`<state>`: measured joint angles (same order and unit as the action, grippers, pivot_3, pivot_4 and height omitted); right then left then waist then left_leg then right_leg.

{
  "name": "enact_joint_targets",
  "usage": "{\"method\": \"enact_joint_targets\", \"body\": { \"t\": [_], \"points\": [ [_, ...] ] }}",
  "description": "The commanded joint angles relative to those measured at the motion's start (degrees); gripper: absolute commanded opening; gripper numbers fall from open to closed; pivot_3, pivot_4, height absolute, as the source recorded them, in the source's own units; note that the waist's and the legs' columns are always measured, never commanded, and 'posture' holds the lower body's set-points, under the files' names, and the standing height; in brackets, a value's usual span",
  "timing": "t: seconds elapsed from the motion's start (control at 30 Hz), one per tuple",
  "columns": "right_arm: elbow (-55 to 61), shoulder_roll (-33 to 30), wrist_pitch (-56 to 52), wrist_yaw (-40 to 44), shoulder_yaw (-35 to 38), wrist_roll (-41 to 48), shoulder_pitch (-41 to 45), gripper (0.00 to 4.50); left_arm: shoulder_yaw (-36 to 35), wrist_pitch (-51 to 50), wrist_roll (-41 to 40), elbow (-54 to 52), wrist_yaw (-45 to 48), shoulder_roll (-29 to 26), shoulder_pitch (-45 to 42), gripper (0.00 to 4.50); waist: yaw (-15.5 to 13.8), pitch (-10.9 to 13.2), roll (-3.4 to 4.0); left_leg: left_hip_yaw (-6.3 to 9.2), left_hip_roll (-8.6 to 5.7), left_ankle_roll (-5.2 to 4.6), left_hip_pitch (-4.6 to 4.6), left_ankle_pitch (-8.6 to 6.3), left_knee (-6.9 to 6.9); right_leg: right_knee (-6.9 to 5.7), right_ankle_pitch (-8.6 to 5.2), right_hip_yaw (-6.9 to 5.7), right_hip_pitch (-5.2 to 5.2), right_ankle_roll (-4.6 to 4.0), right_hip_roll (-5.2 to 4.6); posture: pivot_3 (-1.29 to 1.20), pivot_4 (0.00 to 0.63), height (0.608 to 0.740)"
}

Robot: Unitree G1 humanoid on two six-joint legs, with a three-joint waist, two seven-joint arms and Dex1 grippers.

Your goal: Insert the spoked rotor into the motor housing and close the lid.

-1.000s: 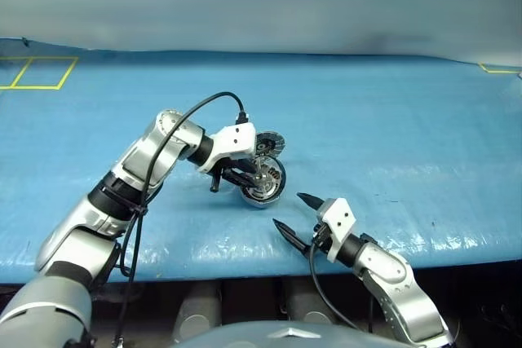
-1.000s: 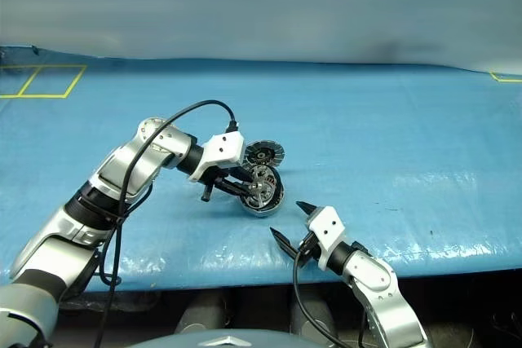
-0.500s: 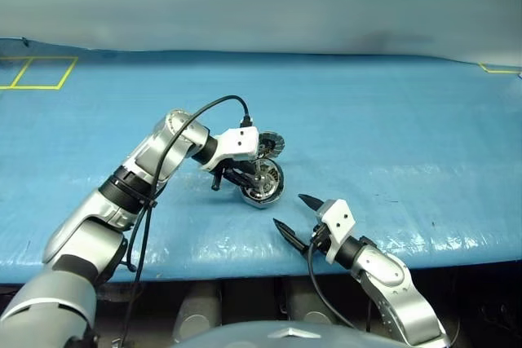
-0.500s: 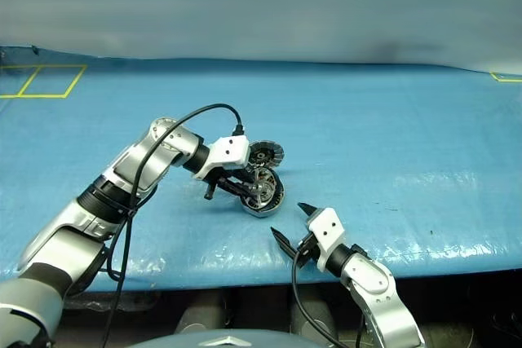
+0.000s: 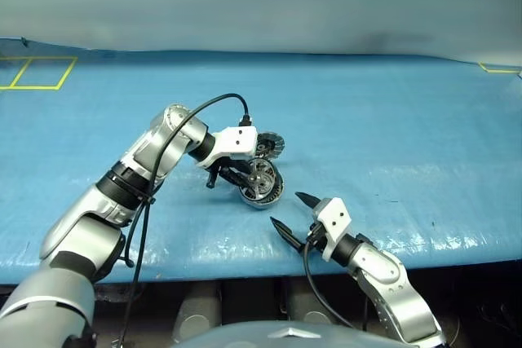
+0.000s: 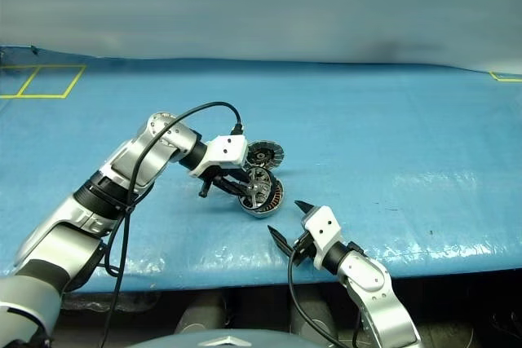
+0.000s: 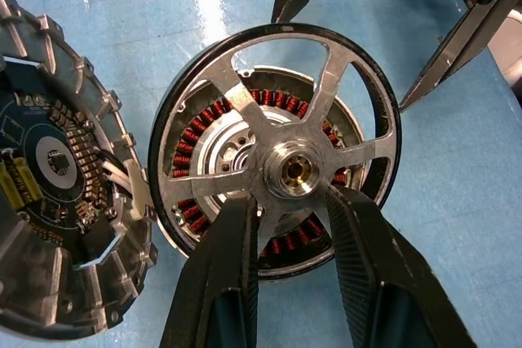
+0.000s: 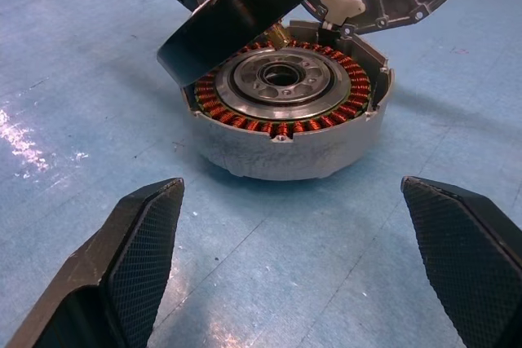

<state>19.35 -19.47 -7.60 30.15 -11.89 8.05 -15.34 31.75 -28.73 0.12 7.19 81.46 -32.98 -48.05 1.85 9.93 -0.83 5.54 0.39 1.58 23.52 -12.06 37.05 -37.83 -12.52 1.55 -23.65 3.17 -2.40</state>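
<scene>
- Left wrist view: my left gripper [image 7: 281,238] has its two fingers clamped on the hub of the spoked rotor [image 7: 277,148], one finger on each side of the hub.
- The spoked rotor sits over the motor housing [image 8: 287,112], whose copper windings show through the gaps between the spokes.
- In the right wrist view the rotor is tilted: its edge toward the left gripper's side is down at or near the housing rim, and the opposite edge is raised above the rim. I judge the insertion step to be in hand and not finished.
- The housing rests on the blue table cover [image 5: 391,128], near its front edge.
- The lid [image 7: 61,201] is swung open and lies just beside the housing, joined at the housing's edge, with its dark circuit face showing toward the left wrist camera.
- My right gripper [image 5: 292,213] hangs a little in front of the housing, pointing at it, fingers spread wide and holding nothing.
- Next move, as I judge it: level the rotor so that its hub lines up with the silver centre, lower it until the dark rim seats inside the cup, then let go.
- Obstruction: while the rotor stands tilted and the left fingers [image 7: 224,283] stay on the hub, the lid has no clear path to fold over.
- Yellow floor-style markings [image 5: 37,71] lie well apart at the far left corner and play no part.
</scene>
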Motion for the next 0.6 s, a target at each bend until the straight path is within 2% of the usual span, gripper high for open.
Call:
{"method": "enact_joint_targets", "body": {
  "t": [0.03,0.6],
  "points": [
    [0.9,0.2,0.7,-0.1,0.0,0.1,0.3,4.5,0.2,1.1,0.7,0.6,0.9,0.0,-1.5,0.99,0.0,0.0,0.0,0.0,0.0,0.0,0.0,0.0,0.0,0.0,0.0,0.0,0.0,0.0,0.0,0.0,0.15,0.74],
    [0.7,0.4,0.6,-0.7,-0.1,-0.7,0.2,4.5,2.3,4.5,3.9,4.6,3.5,1.3,-3.4,0.99,0.1,0.0,0.0,0.0,0.0,0.0,-0.01,0.0,0.01,-0.01,0.0,0.01,0.0,0.0,0.01,0.0,0.15,0.74]
  ]
}}
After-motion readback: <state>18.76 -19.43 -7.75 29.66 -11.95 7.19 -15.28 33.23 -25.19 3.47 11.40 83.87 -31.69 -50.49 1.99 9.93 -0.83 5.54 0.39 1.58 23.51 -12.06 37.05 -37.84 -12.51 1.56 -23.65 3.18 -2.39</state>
